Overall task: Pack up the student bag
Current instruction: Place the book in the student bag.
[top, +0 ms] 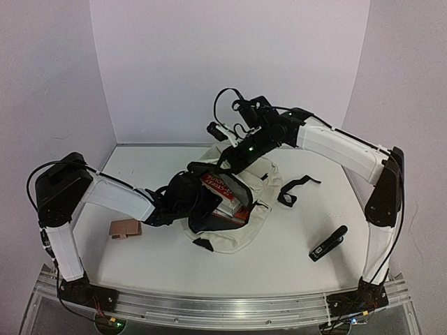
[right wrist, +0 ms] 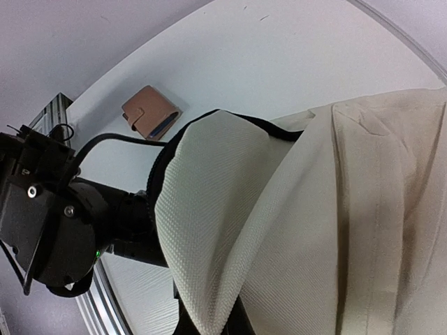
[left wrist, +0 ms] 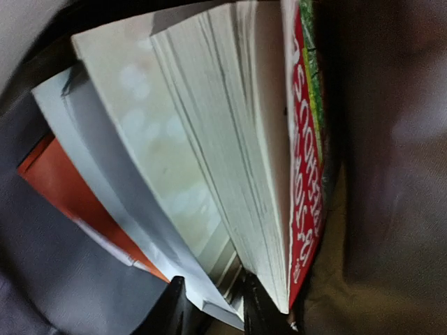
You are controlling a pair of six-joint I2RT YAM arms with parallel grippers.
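Observation:
The cream student bag [top: 260, 222] lies in the middle of the table with its mouth toward the left. Books stick out of it, the top one red-covered [top: 222, 188]. My left gripper [top: 198, 200] is at the mouth. In the left wrist view its black fingers [left wrist: 172, 308] flank the near corner of a pale grey book [left wrist: 140, 139] and press on it, next to a thick red-covered book [left wrist: 305, 174] and an orange one [left wrist: 66, 188]. My right gripper [top: 236, 155] is at the bag's far edge, shut on a lifted fold of the cream fabric [right wrist: 230, 230].
A tan wallet [top: 126, 227] lies on the table left of the bag, also seen as the wallet [right wrist: 149, 112] from the right wrist. A black stapler rests at the right front. A black strap [top: 295, 187] trails right of the bag.

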